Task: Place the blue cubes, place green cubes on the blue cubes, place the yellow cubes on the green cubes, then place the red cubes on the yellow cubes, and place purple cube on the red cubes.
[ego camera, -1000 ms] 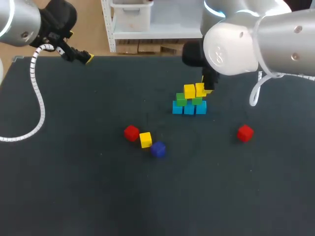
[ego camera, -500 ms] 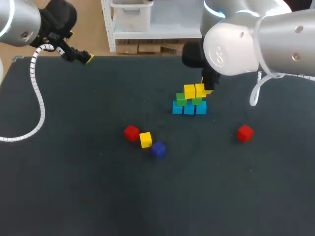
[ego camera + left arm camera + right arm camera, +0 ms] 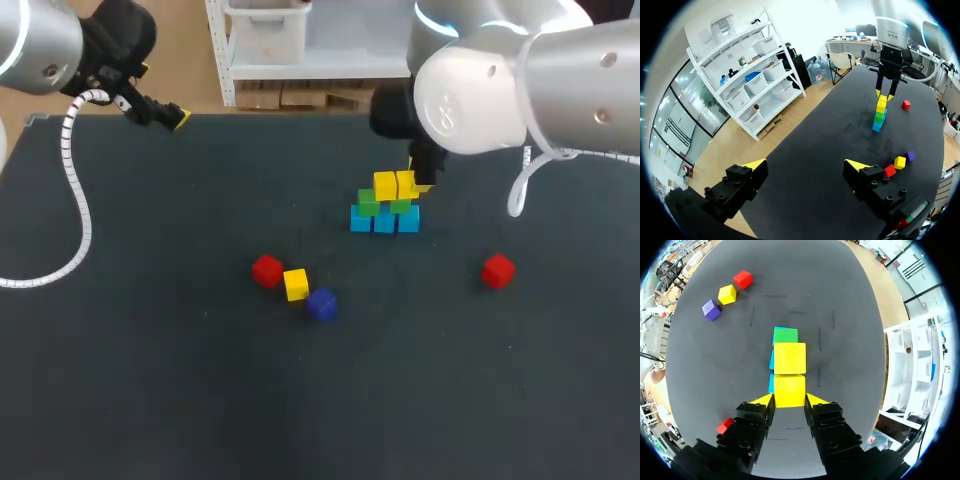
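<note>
yellow cube (image 3: 789,390) | between right jaws | both fingertips (image 3: 765,400) touching its sides

A broad table with a matte, dark charcoal top (image 3: 150,400) takes up nearly everything here, its far edge running straight (the surface looks like cloth or felt). Short faint lines (image 3: 834,320) mark its middle. Light falls evenly, with soft shadows.

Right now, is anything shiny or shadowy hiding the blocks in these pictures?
Right wrist view: even light, nothing hides the right hand gripping the yellow cube. Head view: light gleams on the right arm, which covers most of that hand; the stack shows. Left wrist view: stack unblocked, far off.
</note>
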Tool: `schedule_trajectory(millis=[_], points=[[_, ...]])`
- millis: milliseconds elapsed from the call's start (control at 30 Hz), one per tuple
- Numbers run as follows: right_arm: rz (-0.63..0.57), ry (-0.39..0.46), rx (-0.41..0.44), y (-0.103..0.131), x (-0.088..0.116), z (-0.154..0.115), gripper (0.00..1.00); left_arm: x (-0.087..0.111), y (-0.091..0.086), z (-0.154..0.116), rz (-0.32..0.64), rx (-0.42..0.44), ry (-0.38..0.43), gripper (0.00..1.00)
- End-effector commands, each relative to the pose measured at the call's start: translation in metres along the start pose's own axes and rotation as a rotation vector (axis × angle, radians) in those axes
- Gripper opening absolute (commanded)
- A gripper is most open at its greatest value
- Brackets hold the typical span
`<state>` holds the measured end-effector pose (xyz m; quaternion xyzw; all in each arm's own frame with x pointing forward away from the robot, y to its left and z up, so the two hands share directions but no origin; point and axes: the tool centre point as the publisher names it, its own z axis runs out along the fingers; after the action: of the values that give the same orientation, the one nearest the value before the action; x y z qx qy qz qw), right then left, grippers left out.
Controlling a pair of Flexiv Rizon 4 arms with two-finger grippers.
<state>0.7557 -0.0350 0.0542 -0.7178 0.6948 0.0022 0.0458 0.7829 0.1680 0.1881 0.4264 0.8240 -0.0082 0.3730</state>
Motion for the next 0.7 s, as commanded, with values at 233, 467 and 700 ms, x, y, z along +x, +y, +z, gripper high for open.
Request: schedule_trajectory(millis=[233, 467, 700], points=[[0.002, -0.003, 0.001, 0.0019, 0.0010, -0.0002, 0.39, 0.0011, 0.0011, 0.0000, 0.003, 0.005, -0.005, 1.00], [0.006, -0.005, 0.002, 0.0026, 0.0000, -0.0004, 0.39, 0.0011, 0.0011, 0.0000, 0.003, 0.005, -0.005, 1.00], [0.008, -0.004, 0.000, 0.0035, -0.0002, -0.0014, 0.39, 0.0011, 0.0011, 0.0000, 0.003, 0.005, -0.005, 1.00]])
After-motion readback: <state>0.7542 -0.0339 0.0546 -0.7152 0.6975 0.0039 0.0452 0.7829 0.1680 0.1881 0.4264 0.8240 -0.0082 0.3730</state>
